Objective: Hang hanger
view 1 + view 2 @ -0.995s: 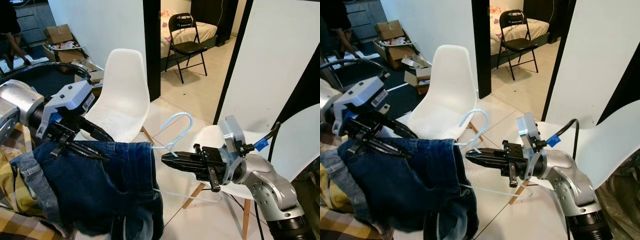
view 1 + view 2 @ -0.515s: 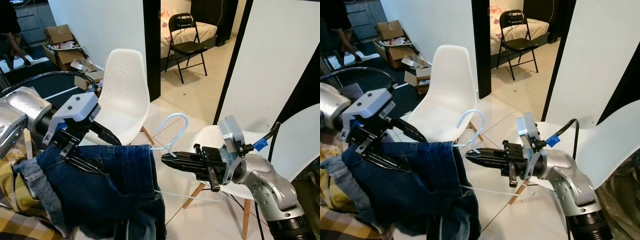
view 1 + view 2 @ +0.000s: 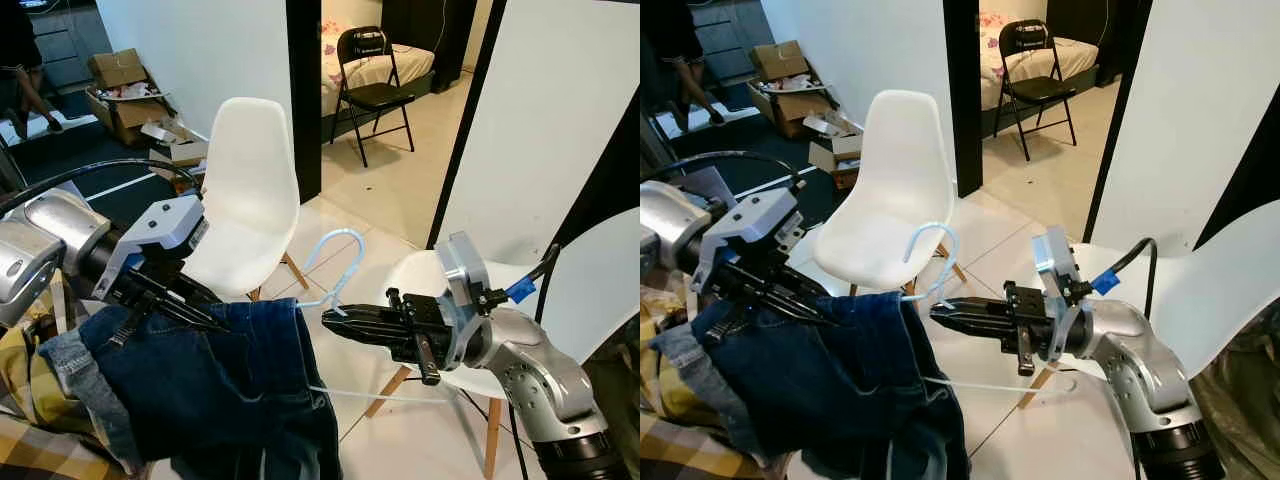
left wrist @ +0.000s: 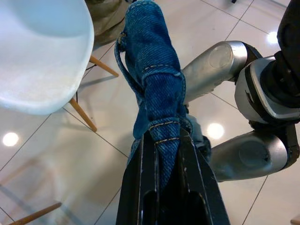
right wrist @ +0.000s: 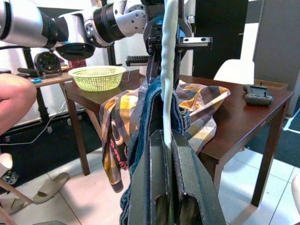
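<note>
Between your two arms, in mid-air above the tiled floor [image 3: 395,195], hangs the pale blue hanger [image 3: 335,268] with a pair of dark blue jeans [image 3: 225,385] draped on it. Your right hand [image 3: 335,322] reaches in from the right with its black fingers closed on the hanger just below the hook; in the right wrist view you see the pale plastic pinched between the two fingers [image 5: 185,187] and running straight away from them. The hanger's lower bar shows as a thin pale line passing under that arm toward the chair behind it. Your left hand [image 3: 205,318] comes in from the left at the top edge of the jeans, and its fingers [image 4: 140,187] are clamped on a fold of denim, as the left wrist view shows. The jeans hang down from that grip, bunched and sagging at the lower left over a yellow plaid cloth [image 3: 30,420]. Behind the hanger stands a white shell chair [image 3: 245,200], and a second white chair [image 3: 455,330] sits behind your right arm. Through the doorway beyond you can see a black folding chair [image 3: 375,85].
</note>
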Controlling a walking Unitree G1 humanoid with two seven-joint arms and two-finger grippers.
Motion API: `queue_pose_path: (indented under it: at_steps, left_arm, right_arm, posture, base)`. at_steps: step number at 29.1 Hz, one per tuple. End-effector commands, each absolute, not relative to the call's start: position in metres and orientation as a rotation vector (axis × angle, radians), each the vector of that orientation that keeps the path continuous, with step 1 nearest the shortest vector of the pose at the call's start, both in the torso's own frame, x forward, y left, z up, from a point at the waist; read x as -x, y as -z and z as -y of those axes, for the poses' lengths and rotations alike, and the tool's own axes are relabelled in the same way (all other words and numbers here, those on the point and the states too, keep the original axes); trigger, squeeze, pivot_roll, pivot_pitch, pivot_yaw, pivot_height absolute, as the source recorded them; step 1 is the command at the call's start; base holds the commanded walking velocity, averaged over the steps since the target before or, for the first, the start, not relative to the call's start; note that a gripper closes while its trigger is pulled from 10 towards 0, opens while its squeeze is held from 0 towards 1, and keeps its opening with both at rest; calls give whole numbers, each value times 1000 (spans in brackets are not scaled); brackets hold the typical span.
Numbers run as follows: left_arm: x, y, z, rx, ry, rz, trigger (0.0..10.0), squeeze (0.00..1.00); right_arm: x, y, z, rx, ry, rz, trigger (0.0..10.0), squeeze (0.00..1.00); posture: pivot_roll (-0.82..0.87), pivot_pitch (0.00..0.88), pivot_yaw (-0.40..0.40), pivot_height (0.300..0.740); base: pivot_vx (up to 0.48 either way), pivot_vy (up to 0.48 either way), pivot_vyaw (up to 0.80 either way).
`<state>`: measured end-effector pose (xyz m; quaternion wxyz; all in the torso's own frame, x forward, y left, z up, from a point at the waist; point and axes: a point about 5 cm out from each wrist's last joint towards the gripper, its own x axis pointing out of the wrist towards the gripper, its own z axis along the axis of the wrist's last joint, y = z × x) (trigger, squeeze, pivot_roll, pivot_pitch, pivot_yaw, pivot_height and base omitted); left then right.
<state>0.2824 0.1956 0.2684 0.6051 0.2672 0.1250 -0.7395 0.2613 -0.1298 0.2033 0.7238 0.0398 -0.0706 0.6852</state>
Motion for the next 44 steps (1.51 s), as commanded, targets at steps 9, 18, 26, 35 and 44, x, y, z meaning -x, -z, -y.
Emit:
queue_pose_path:
  at_steps: [9,18,26,35,44]
  left_arm:
    - [-285,-251,-185,-552,1670,-204,0,0]
    - [-292,-260,-194,-567,1556,-137,0,0]
    - [-305,-284,-224,-653,1345,-88,0,0]
    - [-304,-289,-261,-643,1164,-93,0,0]
    - [-306,-302,-275,-641,1077,-26,0,0]
  right_arm:
    - [-269,-234,117,-123,-1450,346,10000,0]
    - [-288,-235,124,-148,-1284,340,10000,1000]
    - [-308,-229,166,-178,-975,350,10000,1000]
    - [-302,-218,213,-222,-786,359,10000,0]
    - [-321,-181,242,-299,-474,145,10000,0]
  posture:
    - [40,0,55,740]
    - [44,0,48,740]
    - [45,0,46,740]
    - [45,0,45,740]
    - [47,9,36,740]
  base:
    - [0,0,0]
    - [0,0,0]
    - [0,0,0]
    - [0,0,0]
    - [0,0,0]
